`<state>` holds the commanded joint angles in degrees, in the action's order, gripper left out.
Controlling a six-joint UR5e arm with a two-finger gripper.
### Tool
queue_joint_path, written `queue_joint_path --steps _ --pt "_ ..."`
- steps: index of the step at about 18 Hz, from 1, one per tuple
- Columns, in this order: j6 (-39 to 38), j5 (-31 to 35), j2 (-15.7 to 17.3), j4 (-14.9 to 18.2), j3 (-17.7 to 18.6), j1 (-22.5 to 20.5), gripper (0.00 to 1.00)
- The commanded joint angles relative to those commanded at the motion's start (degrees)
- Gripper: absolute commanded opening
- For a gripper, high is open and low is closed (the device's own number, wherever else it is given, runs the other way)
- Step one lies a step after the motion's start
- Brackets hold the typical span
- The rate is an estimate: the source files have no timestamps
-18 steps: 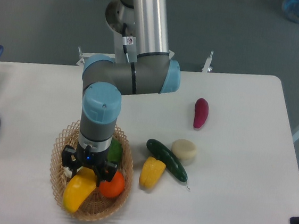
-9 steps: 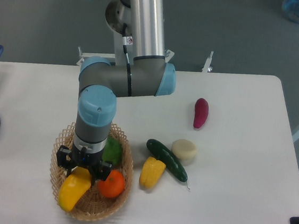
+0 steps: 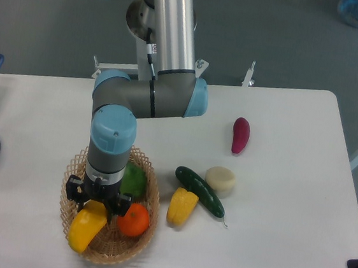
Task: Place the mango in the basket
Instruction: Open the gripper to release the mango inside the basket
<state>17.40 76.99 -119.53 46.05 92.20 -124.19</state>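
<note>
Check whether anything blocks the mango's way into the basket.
Nothing visible does. The gripper holds the mango over the basket, left of the orange and green fruit inside.

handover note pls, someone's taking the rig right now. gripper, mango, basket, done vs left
Gripper: over the basket, shut on the mango; not released.
Mango: held at its upper end, lower end hangs over the basket's front-left rim. Cannot tell whether it rests on the weave.
Basket: front-left of the table, already holds an orange and a green fruit.
Done: mango picked up and brought to the basket.
Left: open the gripper, check the mango settles inside rather than tipping over the rim, then lift the arm clear.
</note>
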Motion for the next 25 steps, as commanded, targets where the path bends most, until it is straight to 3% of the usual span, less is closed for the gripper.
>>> queue_joint_path --steps 13,14,17,25 --pt "2.5 3.3 -0.2 0.2 0.6 -0.4 0.39" --pt "2.5 3.2 -0.1 0.1 0.5 -0.4 0.48" --pt "3.0 3.3 -0.1 0.0 0.4 -0.5 1.00" --pt "2.9 4.8 0.9 0.2 0.3 -1.0 1.00"
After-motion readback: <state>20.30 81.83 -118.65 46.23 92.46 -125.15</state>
